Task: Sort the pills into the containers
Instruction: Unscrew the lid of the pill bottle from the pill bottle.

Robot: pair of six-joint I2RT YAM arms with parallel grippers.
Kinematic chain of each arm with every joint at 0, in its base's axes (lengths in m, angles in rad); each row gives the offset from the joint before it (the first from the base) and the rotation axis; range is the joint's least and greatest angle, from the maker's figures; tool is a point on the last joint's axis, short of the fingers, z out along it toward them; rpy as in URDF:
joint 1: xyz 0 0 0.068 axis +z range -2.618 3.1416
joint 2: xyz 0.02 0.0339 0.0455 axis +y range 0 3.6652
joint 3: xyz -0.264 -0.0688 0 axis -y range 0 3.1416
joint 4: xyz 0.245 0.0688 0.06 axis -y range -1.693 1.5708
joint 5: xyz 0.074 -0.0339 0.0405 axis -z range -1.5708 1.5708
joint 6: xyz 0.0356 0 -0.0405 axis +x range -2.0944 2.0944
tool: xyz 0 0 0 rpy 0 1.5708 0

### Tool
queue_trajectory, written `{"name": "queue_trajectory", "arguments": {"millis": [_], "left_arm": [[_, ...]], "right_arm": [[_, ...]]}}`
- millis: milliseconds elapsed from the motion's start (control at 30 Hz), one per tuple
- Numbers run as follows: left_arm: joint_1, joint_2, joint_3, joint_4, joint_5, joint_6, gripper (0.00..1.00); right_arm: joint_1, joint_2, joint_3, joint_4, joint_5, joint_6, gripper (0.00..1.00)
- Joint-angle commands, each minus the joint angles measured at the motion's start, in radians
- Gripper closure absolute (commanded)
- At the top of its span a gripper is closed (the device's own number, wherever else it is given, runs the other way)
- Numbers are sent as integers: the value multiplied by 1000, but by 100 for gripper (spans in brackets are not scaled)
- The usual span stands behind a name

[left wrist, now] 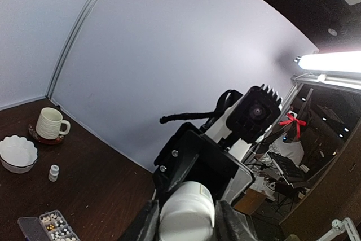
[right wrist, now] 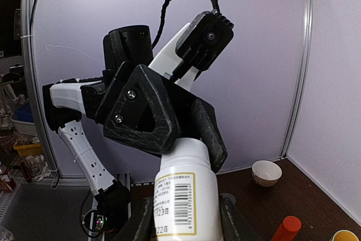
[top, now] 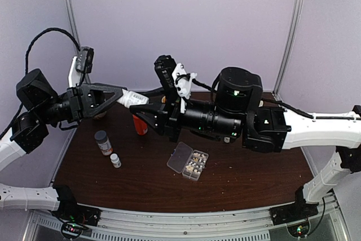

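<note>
Gripping a white bottle (right wrist: 185, 196) by its labelled body, the right gripper (right wrist: 186, 221) has a finger pressed against either side, and the barcode faces the wrist camera. The left gripper (left wrist: 186, 218) is clamped on the other end of that bottle, its fingers (left wrist: 144, 224) snug against the rounded white top. The bottle hangs in the air between the two, clear of the table.

Below them, on the dark brown table (top: 254, 179), the clear organizer box (top: 180, 156) lies near the front centre with its lid folded open to the left. The pills (top: 196, 162), whitish and tan, sit in its compartments. To the left of the box stands a small white vial (top: 115, 160), and just behind that a grey-capped bottle (top: 102, 142). Farther back, an orange bottle (top: 140, 124) stands under the joined grippers. The left wrist view also shows a cream mug (left wrist: 51, 123) and a scalloped white bowl (left wrist: 17, 153) close to the wall. Pale lilac walls with metal uprights (top: 67, 4) close off the back.

Both arms are raised well above the table with forearms roughly level. The left arm reaches in from the left and the right arm stretches across from the right, and they meet over the back left part of the table.
</note>
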Motion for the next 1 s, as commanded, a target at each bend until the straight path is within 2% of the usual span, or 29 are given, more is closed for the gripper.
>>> {"name": "queue_trajectory", "arguments": {"millis": [0, 133, 300, 400, 500, 667, 767, 800, 867, 933, 967], "left_arm": [[-5, 1, 14, 7, 10, 18, 71], [-6, 10, 27, -22, 13, 28, 87], [-6, 34, 47, -102, -21, 12, 96], [-6, 61, 56, -146, -59, -43, 98], [-6, 90, 47, -177, -106, -161, 100], [-6, 117, -68, 60, -77, -412, 100], [-6, 127, -61, 60, -84, -439, 100], [-6, 126, -46, 36, -93, -425, 98], [-5, 123, -16, -25, -112, -379, 84], [-6, 113, 5, -63, -131, -324, 62], [-6, 108, 10, -66, -136, -301, 46]], "right_arm": [[6, 13, 35, 1, 25, 0, 91], [6, 19, 35, -7, 39, 0, 91], [9, 5, -16, -3, 100, -54, 91], [15, -23, -99, 56, 194, -176, 91], [21, -47, -188, 118, 246, -329, 91], [35, -52, -245, 160, 364, -602, 95], [42, -55, -257, 164, 400, -674, 95], [42, -55, -245, 137, 403, -668, 95], [41, -61, -224, 85, 387, -630, 95], [39, -80, -232, 81, 356, -560, 95], [39, -90, -239, 79, 337, -523, 95]]}}
